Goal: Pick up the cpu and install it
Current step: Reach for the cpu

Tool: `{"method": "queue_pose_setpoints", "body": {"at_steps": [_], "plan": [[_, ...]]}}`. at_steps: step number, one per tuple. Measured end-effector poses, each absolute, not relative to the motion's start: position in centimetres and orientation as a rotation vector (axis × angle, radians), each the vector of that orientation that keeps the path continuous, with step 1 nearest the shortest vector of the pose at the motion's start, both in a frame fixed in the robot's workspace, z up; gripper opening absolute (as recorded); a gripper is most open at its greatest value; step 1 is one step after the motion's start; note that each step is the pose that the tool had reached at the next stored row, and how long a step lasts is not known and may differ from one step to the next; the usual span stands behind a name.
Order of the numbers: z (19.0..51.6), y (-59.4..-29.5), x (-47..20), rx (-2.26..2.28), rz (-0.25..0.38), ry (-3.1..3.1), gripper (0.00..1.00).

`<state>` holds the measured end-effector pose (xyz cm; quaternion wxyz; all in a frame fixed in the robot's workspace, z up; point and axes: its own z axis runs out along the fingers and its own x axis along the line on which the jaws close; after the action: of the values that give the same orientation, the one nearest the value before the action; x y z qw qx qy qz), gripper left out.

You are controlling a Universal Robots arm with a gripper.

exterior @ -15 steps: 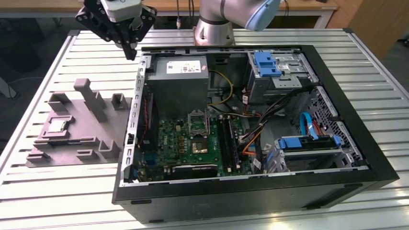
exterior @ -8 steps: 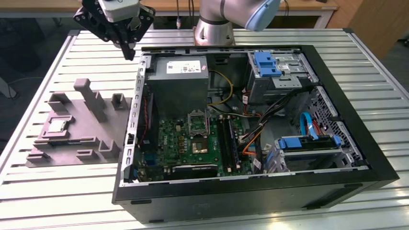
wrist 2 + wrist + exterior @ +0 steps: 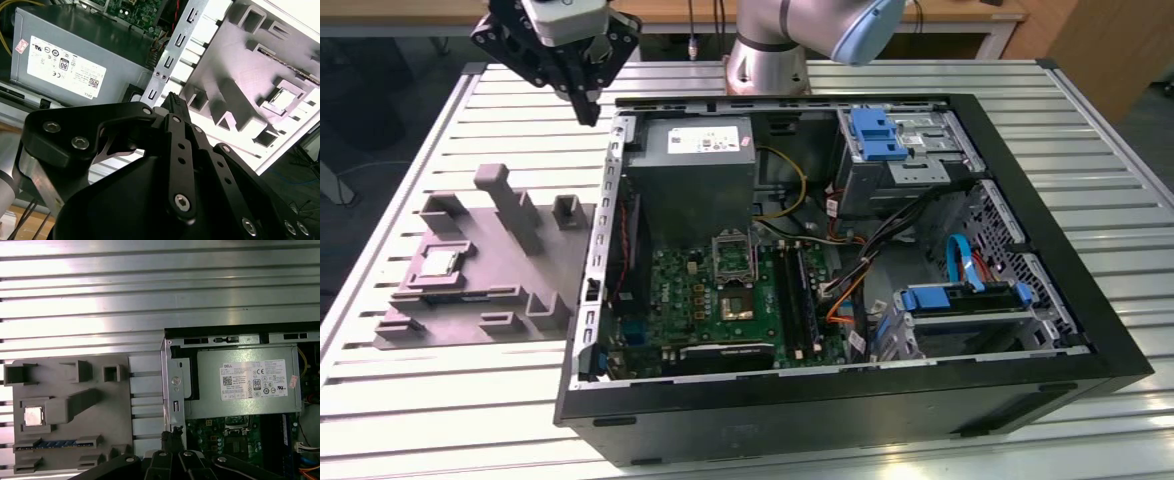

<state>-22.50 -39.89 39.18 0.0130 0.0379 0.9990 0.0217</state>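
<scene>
The jaws look pressed together to one narrow tip and have nothing between them. In the exterior view they hang in the upper left of the frame, above the slatted metal surface (image 3: 454, 400) and near the far corner of the open computer case (image 3: 854, 400). In both wrist views the tip is close to the case's metal edge.

The cpu (image 3: 440, 262) is well apart from the jaws. It lies flat in a square pocket of the grey tray (image 3: 487, 310), at the left middle of the exterior view. It appears also in the first wrist view (image 3: 33, 416) and the second wrist view (image 3: 283, 98), as a pale square in the tray (image 3: 65, 377).

The step in hand seems to be the reach toward the cpu, so the pick is not yet done. To do it well, the jaws likely have to spread wider than the chip, stand centred over the pocket and go straight down. They should take the chip by two opposite edges. The upright blocks of the tray stand near, and a tilted approach could strike them.

By count there is one cpu, one tray, one case, one grey power supply (image 3: 700, 170) and one socket (image 3: 734, 255) on the green board, which appears empty.
</scene>
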Motion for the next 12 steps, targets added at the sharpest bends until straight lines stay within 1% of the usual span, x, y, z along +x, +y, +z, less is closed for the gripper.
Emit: {"method": "queue_pose_setpoints", "body": {"at_steps": [12], "plan": [[39.17,-39.89,-23.05,0.118,0.068,3.113,0.11]]}}
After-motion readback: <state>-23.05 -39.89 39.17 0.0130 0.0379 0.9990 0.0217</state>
